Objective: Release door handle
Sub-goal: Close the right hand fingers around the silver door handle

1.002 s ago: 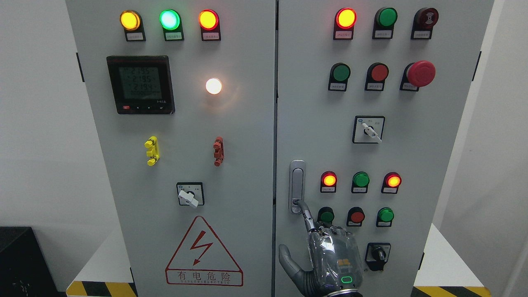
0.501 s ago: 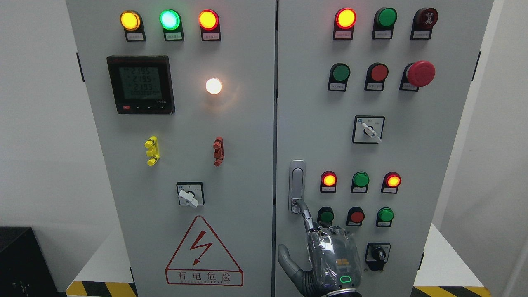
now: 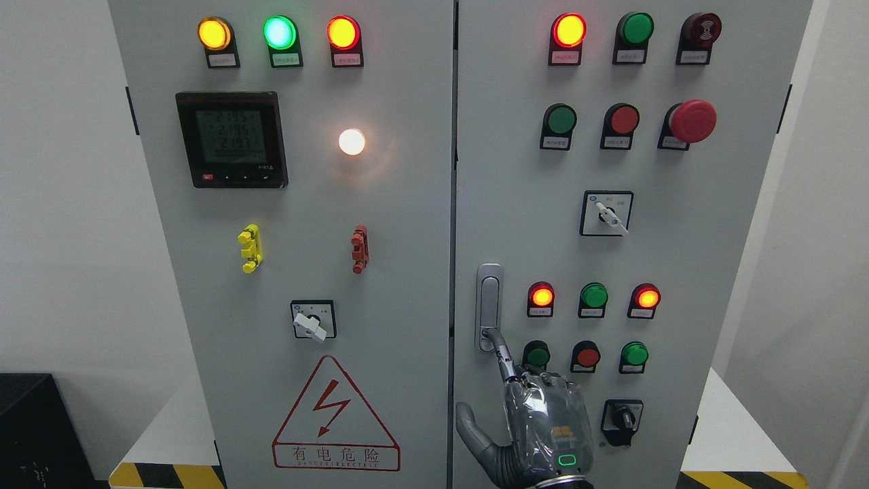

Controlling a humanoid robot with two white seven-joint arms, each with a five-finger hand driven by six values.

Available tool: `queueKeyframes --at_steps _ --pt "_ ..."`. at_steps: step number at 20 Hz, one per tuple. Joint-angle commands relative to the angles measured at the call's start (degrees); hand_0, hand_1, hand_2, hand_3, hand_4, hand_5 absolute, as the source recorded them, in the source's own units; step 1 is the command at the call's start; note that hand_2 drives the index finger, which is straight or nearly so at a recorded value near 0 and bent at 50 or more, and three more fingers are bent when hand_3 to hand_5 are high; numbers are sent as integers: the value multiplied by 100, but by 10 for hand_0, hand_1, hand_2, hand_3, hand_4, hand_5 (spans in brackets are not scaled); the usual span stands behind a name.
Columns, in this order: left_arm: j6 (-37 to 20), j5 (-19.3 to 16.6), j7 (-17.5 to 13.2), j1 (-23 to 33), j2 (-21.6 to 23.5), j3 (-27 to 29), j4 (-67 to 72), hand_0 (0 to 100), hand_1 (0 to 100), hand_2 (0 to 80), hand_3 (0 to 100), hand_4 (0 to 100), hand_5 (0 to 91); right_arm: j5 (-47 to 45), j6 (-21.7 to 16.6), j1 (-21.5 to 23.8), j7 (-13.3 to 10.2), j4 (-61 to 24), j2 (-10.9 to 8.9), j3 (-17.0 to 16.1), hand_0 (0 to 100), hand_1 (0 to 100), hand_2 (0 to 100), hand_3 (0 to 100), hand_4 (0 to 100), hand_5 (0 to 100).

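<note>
Comparing against a second ago, almost nothing has changed: the right hand (image 3: 543, 424) has sunk only slightly toward 6 o'clock, and its one extended finger still reaches up to the lower end of the door handle (image 3: 489, 307). The tip sits at the small lock cylinder there, touching or just short of it; which, I cannot tell. The other fingers (image 3: 536, 372) look curled in, and the thumb (image 3: 475, 431) juts out toward 9 o'clock, holding nothing. The hand's back is glossy, clear-shelled plastic with a green lit ring. The handle is a slim, upright, brushed-metal bar in a rounded grey recess on the matte grey right door (image 3: 679, 272), at the left edge, at 9 o'clock from three round indicator lamps (image 3: 594, 297).
</note>
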Motion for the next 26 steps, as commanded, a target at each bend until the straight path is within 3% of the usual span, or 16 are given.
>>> queueKeyframes --at_steps 1,26 --pt "-6 0 -5 0 0 0 0 0 0 45 110 9 0 -1 -4 18 0 35 7 9 347 253 0 754 725 742" --pt "3 0 -5 0 0 0 0 0 0 45 110 8 0 17 5 9 18 193 7 -17 350 250 0 758 729 742"
